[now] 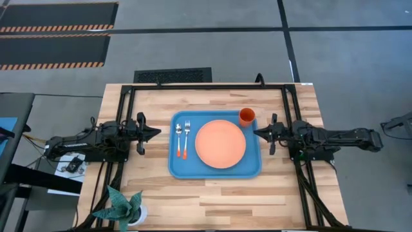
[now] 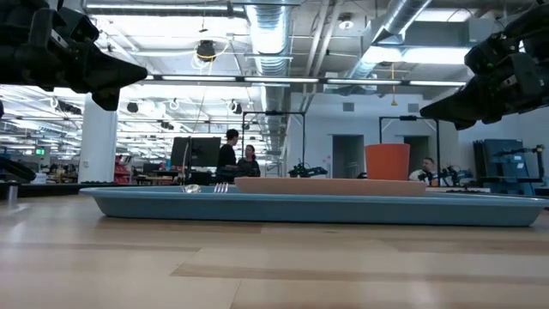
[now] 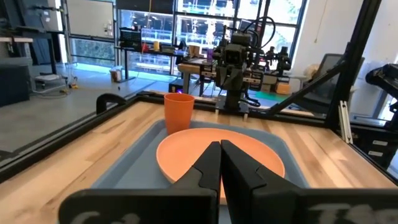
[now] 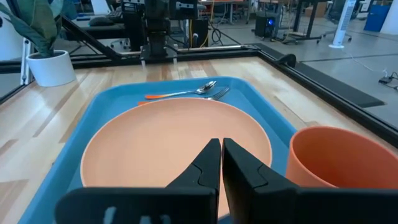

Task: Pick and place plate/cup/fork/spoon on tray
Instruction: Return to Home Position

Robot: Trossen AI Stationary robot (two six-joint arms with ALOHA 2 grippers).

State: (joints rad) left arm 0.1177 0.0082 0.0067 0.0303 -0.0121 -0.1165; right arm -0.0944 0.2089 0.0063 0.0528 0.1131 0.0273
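While both arms are hanging off the tray's sides, the left gripper (image 1: 157, 133) is sitting with its fingers pressed together and holding nothing, just left of the tray (image 1: 215, 171). The right gripper (image 1: 257, 133) is likewise pinched closed and empty, just right of it. On the tray, the plate (image 1: 221, 144) is lying in the middle, the cup (image 1: 246, 116) is standing at the far right corner, and the spoon (image 1: 178, 139) and fork (image 1: 187, 138) are lying side by side along the left edge.
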